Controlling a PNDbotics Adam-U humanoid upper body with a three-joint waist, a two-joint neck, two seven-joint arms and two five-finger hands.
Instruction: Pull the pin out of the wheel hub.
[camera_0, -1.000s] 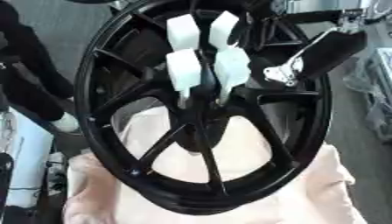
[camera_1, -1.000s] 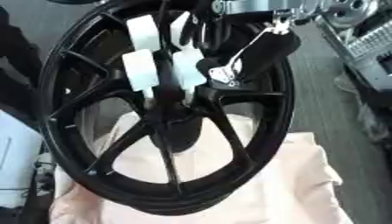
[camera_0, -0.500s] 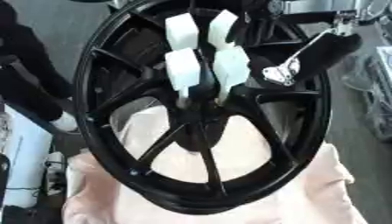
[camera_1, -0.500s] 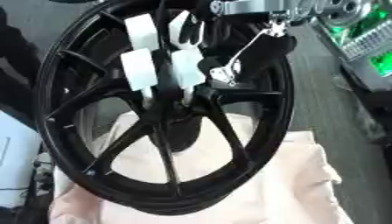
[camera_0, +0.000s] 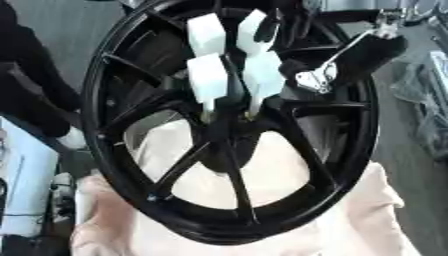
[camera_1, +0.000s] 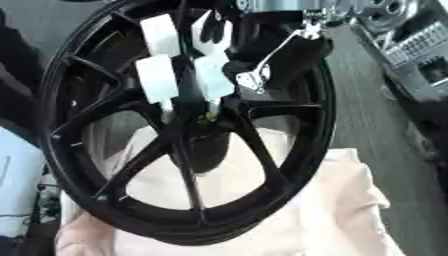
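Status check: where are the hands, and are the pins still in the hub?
Right hand above the hub, fingers unclear. Left hand out of view. Four white pins standing in the hub. Black wheel on pale cloth. Nothing blocking.

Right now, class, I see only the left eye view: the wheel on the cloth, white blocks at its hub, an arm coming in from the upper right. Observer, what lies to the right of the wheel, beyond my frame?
Observer: The right eye view shows a grey ridged panel to the right of the wheel, up near the top corner. Your view cuts it off at the edge.
Operator: Anything nearer to us than that?
Observer: Yes, a dark bulky thing sits at the right edge, just below the panel. I cannot tell what it is.
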